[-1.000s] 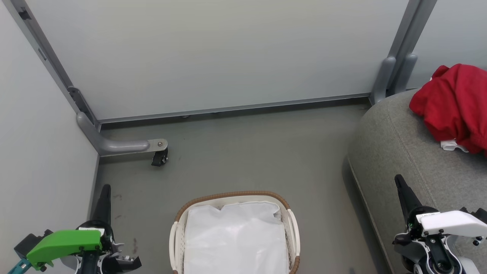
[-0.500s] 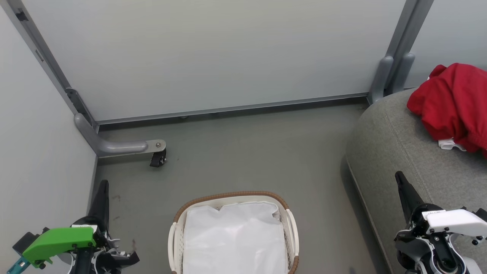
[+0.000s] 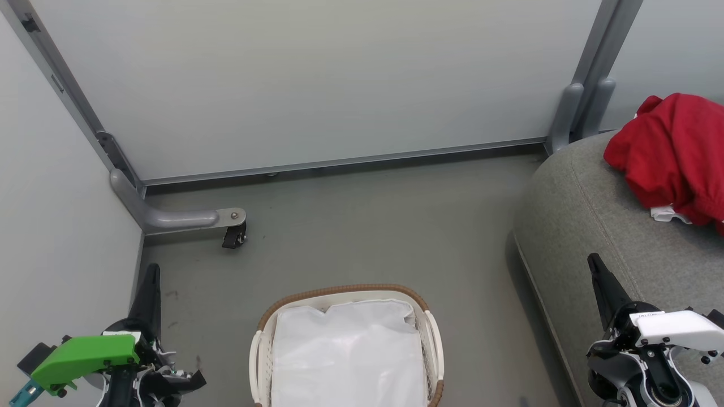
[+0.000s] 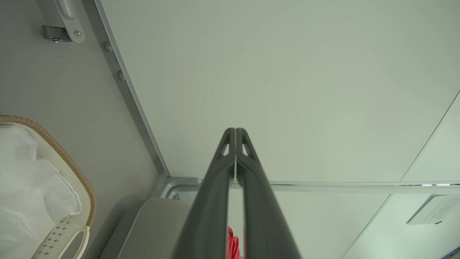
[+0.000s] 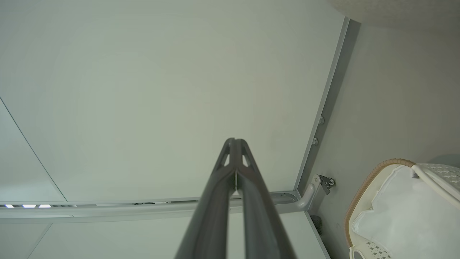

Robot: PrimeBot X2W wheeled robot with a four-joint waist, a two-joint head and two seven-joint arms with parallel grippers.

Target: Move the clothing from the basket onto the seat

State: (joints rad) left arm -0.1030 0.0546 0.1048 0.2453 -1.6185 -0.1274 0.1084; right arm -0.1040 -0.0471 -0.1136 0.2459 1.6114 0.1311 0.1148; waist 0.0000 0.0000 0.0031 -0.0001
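Two long dark grey fingers [image 4: 215, 201] on the left gripper [image 3: 151, 272], tapering to narrow tips, with small triangular cut-outs near the ends. Behind them a round black wrist hub [image 3: 136, 334] under a bright, angular green cover [image 3: 85, 357] dotted with dark screws, plus a teal piece [image 3: 20, 394] at its outer end. Same dark tapered shape on the right gripper [image 3: 594, 264], capped by a white cover [image 3: 676, 327] with black screws, above a round grey-and-black joint [image 3: 659, 391]

Grey floor [image 3: 367, 226], pale partition panels [image 3: 317, 85], castered metal foot [image 3: 181, 217]
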